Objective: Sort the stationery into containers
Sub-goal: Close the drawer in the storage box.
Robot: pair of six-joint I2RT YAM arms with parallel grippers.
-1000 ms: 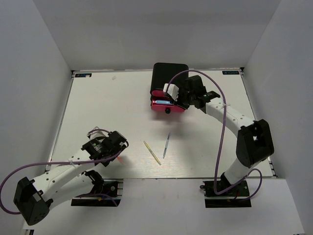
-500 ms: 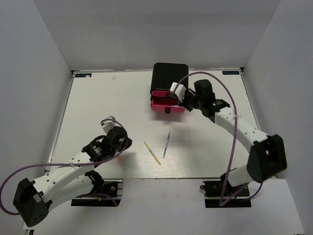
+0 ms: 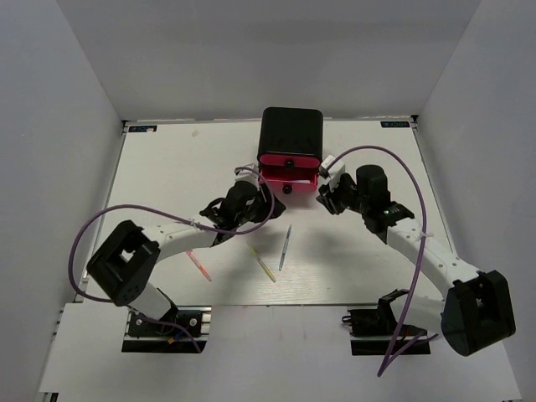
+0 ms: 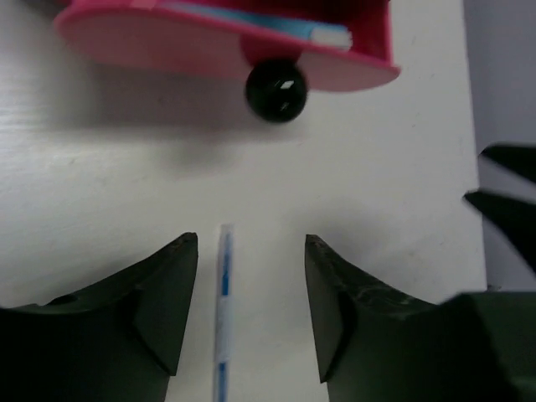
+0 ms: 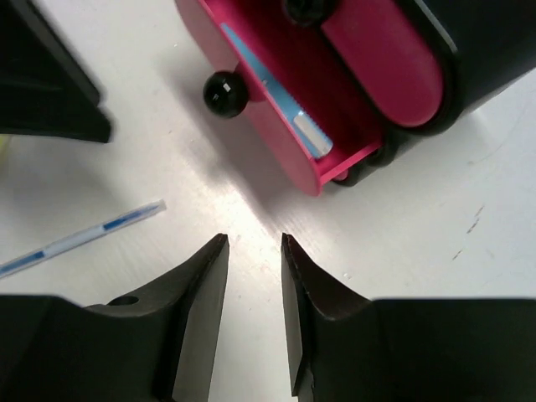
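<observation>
A blue-grey pen (image 3: pixel 285 248) lies flat on the surface (image 3: pixel 167 167), just near of the pulled-out bottom drawer (image 4: pixel 167 50), which holds a light blue pen (image 5: pixel 264 79). A yellow stick (image 3: pixel 261 262) and a red stick (image 3: pixel 199 265) lie nearer and further left. The left tool (image 4: pixel 249 251), fingers parted and empty, frames the blue-grey pen in its own view. The right tool (image 5: pixel 254 247), right of the drawer, shows a narrow gap and grips nothing. The step is probably pushing the bottom drawer shut. It calls for bringing the left tool to the drawer's front, then pushing it in.
</observation>
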